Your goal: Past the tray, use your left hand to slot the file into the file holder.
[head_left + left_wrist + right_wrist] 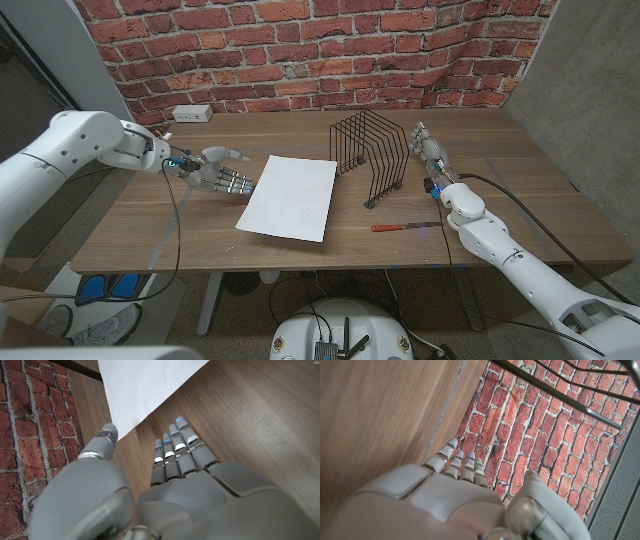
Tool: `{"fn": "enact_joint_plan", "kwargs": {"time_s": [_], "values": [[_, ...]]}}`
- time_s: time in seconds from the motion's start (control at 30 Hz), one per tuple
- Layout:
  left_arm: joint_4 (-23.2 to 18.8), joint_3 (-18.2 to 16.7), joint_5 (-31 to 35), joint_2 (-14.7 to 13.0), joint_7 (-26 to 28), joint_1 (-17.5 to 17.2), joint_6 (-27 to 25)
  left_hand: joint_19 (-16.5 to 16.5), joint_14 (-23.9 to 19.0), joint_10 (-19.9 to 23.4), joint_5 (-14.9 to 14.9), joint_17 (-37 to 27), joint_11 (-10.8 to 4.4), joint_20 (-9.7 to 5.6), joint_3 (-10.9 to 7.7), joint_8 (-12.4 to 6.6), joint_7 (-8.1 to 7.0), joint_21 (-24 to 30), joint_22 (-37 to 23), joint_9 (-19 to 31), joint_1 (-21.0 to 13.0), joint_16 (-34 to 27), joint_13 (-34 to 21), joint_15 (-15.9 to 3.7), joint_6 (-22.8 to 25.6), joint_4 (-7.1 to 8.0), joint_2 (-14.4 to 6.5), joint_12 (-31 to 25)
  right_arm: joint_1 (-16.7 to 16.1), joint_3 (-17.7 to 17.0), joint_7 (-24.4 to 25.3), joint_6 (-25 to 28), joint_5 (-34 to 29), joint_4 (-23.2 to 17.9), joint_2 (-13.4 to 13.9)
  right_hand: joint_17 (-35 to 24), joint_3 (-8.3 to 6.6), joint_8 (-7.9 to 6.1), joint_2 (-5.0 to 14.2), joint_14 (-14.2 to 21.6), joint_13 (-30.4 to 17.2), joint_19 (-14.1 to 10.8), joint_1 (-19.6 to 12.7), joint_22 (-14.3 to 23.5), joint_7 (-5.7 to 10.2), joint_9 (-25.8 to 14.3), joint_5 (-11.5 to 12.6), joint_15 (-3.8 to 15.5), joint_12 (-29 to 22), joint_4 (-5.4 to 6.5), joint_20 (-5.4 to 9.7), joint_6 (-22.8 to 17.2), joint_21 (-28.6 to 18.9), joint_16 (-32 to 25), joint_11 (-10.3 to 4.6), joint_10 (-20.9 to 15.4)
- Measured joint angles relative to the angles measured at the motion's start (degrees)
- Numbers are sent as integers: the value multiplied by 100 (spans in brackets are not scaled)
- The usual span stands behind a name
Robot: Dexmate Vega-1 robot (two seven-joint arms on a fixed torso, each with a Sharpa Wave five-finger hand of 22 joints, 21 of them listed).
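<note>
Black wire file holder: slots vacant, upright on wooden surface. White flat file lies beside it. Left hand: fingers extended, holding nothing, tips near the file; right hand likewise unladen.

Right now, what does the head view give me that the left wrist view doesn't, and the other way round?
Head view alone: the black wire file holder, the right hand beside it, and a red-handled tool near the table's front edge. Left wrist view alone: the fingertips close up, just short of the sheet's edge, not touching it. Both: the white file lying on the table and the open left hand.
</note>
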State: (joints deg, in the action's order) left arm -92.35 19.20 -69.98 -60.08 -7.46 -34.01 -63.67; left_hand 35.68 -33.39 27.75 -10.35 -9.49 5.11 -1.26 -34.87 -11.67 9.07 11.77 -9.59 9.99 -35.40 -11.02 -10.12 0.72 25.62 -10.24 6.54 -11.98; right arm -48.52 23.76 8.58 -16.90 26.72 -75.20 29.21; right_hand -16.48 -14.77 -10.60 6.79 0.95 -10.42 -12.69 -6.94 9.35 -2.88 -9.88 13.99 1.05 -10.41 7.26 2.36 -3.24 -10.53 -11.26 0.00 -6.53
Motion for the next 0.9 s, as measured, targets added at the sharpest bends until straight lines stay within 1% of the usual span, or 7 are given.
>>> {"fn": "enact_joint_plan", "kwargs": {"time_s": [0.27, 0.3, 0.4, 0.5, 0.6, 0.83, 0.9], "values": [[179, 189, 133, 69, -299, 168, 11, -25, 0, 0, 0, 0, 0, -22, 37, -7, -14, 0, 0, 0, -10, 1, 27, 0, 35, 16, 10, 22, -20, -14, 25, -22, 2, -7, 3, 0, 0, 0, -38, 0, 0, -31, 38, 0, 0, 0, 0, 0, 0, 0, -31, 0, 0, 0, 0, 0], [202, 219, 208, 79, -435, 194, 11, -25, 2, 0, 0, 0, 0, -22, 44, -7, -14, -27, 0, 0, -22, 22, 27, 1, 35, 10, 22, 41, -25, -17, 27, -26, 3, -7, 1, 0, 0, 0, -37, 0, 0, -31, 38, 0, 0, 0, 0, 0, 0, 0, -31, 0, 0, 0, 0, 0], [295, 323, 297, 130, -579, 284, 12, -55, 37, -3, 0, 1, 3, -51, 75, 36, -14, -45, 0, 0, -56, 27, 27, 36, 35, 27, -2, 77, -27, -19, 30, -39, 5, -4, -7, 0, 0, 0, -37, 0, 0, -31, 38, 0, 0, 0, 0, 0, 0, 0, -31, 0, 0, 0, 0, 0], [381, 422, 405, 185, -761, 359, 32, -145, 126, -76, 0, 0, 75, -45, 115, 69, 3, -89, 0, 0, -112, 67, 27, 125, 13, 20, -22, 119, -28, -20, 39, -59, 6, 12, -19, 0, 0, 0, -37, 0, 0, -31, 38, 0, 0, 0, 0, 0, 0, 0, -31, 0, 0, 0, 0, 0], [454, 514, 500, 235, -924, 421, 47, -275, 250, -150, 0, 1, 147, -17, 181, 125, -26, -118, 0, 0, -112, 95, 27, 175, -100, 40, -23, 141, -33, -21, 54, -75, 6, 26, -31, 2, -9, 0, -37, 0, 0, -31, 37, 0, 0, 0, 0, 0, 0, 9, -31, 0, 0, -44, -21, 21], [581, 662, 656, 331, -1166, 524, 78, -407, 386, -301, 0, 1, 175, 12, 240, 151, -22, -133, 0, 0, -135, 115, 26, 258, -226, 67, -45, 184, -42, -24, 83, -104, 3, 47, -49, 27, -42, 0, -37, 0, 0, -31, 37, 0, 0, 0, 0, 0, 0, 3, -31, 0, 0, -44, -21, 21], [615, 702, 718, 365, -1261, 549, 84, -407, 425, -301, 0, 1, 175, 12, 264, 151, -15, -133, 0, 0, -135, 115, 26, 236, -233, 42, -45, 184, -45, -28, 88, -113, 2, 55, -57, 27, -43, 0, -37, 0, 0, -31, 37, 0, 23, 0, 0, 0, 0, 4, -31, -23, 0, -44, -21, 21]]}}
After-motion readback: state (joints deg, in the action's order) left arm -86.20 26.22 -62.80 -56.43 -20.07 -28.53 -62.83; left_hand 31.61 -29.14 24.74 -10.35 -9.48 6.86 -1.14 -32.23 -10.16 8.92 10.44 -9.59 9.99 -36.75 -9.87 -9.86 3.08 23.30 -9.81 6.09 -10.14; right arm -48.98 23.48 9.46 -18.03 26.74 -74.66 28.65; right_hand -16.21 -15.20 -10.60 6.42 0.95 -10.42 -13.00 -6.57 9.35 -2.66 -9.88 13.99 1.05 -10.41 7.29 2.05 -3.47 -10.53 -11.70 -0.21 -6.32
